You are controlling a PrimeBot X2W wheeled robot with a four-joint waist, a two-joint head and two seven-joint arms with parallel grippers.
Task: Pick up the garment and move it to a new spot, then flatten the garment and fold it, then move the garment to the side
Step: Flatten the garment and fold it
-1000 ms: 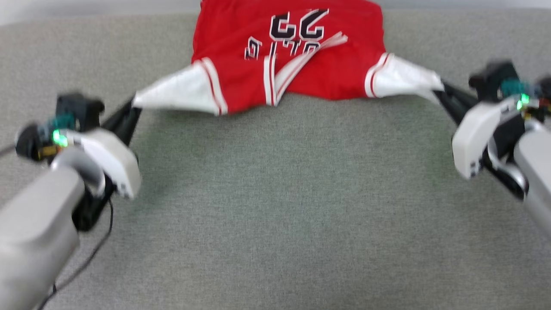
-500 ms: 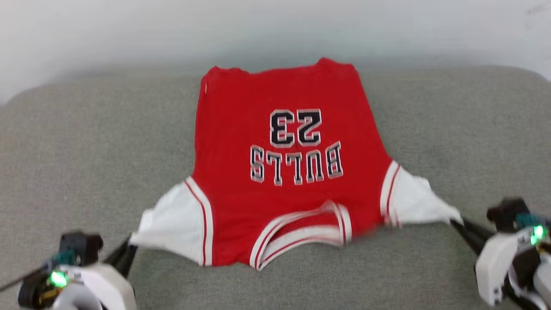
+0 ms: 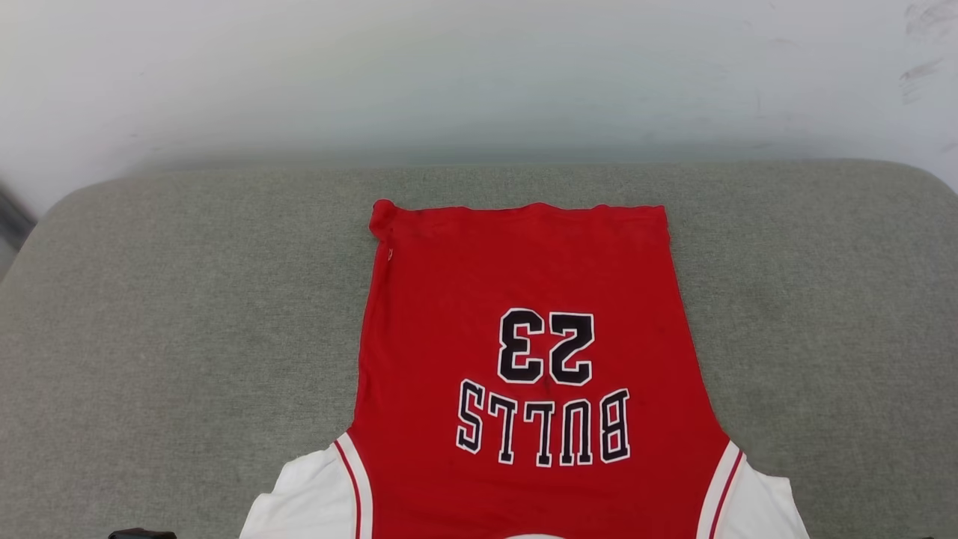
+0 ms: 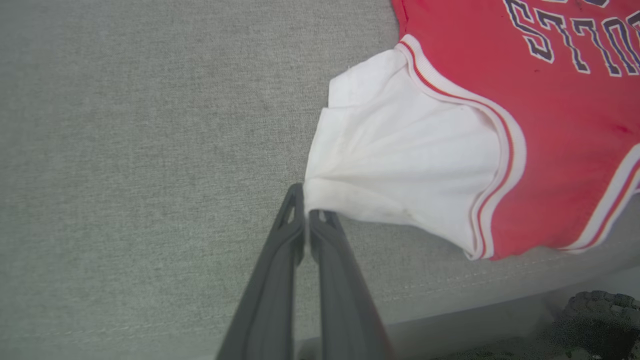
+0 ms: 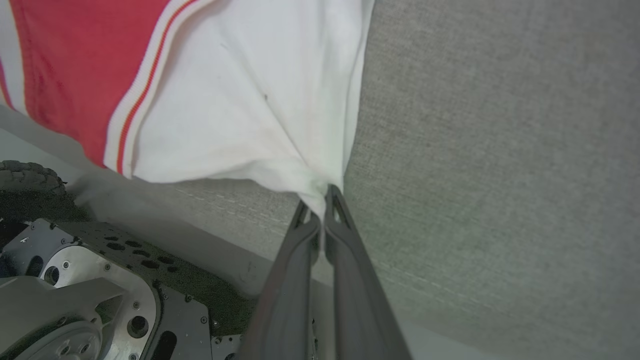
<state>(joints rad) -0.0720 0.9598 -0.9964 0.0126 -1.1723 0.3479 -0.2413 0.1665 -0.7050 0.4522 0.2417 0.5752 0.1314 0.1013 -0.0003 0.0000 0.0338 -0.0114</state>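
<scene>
Lying flat and face up on the grey fabric worktop (image 3: 150,337), the red shirt (image 3: 524,284) fills the lower middle of the head view, hem toward the top of the frame, its black "BULLS 23" lettering upside down. In the left wrist view the left claw (image 4: 306,204) is pinched closed on the corner of a white sleeve (image 4: 400,150), the shirt spreading to the upper right of its tips. In the right wrist view the right claw (image 5: 318,205) is clamped tight on the other sleeve (image 5: 240,100), the shirt stretching to the upper left above its tips.
</scene>
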